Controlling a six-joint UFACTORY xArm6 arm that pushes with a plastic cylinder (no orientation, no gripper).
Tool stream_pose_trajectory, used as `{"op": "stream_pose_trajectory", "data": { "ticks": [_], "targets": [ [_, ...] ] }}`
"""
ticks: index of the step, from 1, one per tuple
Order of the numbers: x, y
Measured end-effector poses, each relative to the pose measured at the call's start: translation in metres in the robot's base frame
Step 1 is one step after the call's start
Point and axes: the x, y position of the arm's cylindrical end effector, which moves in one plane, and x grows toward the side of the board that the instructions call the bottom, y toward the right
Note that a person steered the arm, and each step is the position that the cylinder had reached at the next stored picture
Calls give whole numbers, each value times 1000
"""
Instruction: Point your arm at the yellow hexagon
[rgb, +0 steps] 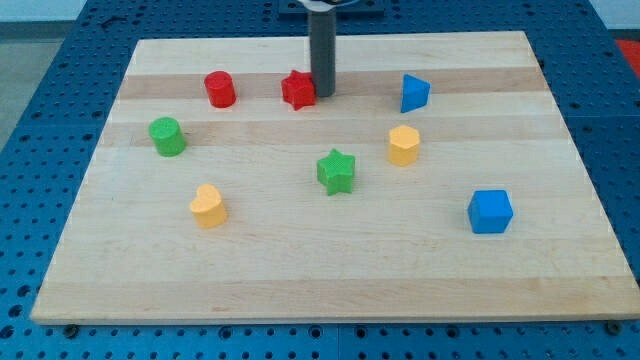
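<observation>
- Rod end first: my tip (322, 94) rests on the wooden board (300, 270) near the view's top, just right of centre, at the bottom of an upright dark rod; it carries no jaws, so nothing about opening or closing can be told, and it grips nothing.
- Red star-shaped block (297, 90) sits just to the view's left of my tip, touching it or nearly so.
- Yellow hexagon (403, 145) lies apart from my tip, toward the view's lower right of it, in the middle band of the board.
- Blue block (414, 93), wedge-like in shape, stands above the yellow hexagon, level with my tip and to its right.
- Green star (336, 171) lies below my tip, left of the yellow hexagon.
- Red cylinder (220, 89) sits further left along the top row.
- Green cylinder (166, 136) is near the board's left side.
- Yellow heart-shaped block (208, 206) lies lower left.
- Blue cube (490, 211) sits at lower right, well apart from my tip.
</observation>
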Motion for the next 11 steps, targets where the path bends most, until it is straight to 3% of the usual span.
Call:
{"op": "stream_pose_trajectory", "data": {
  "ticks": [2, 3, 5, 7, 11],
  "targets": [
    [0, -79],
    [0, -76],
    [-10, 17],
    [56, 14],
    [91, 123]
  ]
}}
